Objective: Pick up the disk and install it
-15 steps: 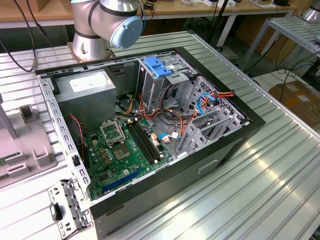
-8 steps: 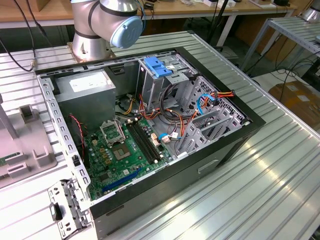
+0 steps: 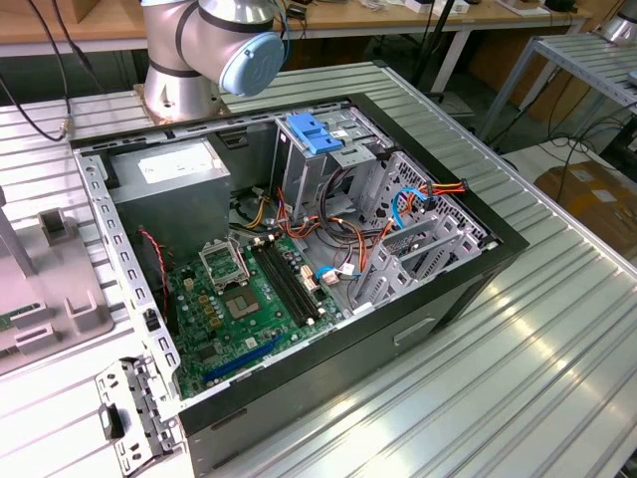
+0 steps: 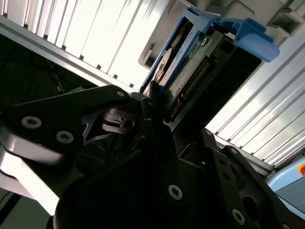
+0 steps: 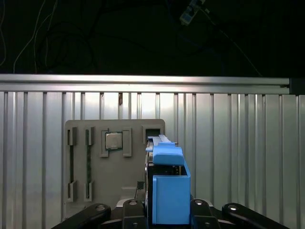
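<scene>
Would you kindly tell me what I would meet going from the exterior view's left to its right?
Grey parts tray → grey box with white sticker → blue-latched cage → red and yellow cables.

The ribbed metal bench (image 5: pixel 238 143) is stretching out below the claw (image 5: pixel 167 210), its slats running away from it to a cross rail. A grey holder plate (image 5: pixel 95 126) is lying flat on the bench directly beneath and just beyond the claw. In the exterior view, an open computer case (image 3: pixel 398 339) is sitting on the bench beside that plate, the arm's base (image 3: pixel 174 100) is standing behind the case, and a small metal bracket (image 3: pixel 134 418) is lying at its near corner.
</scene>
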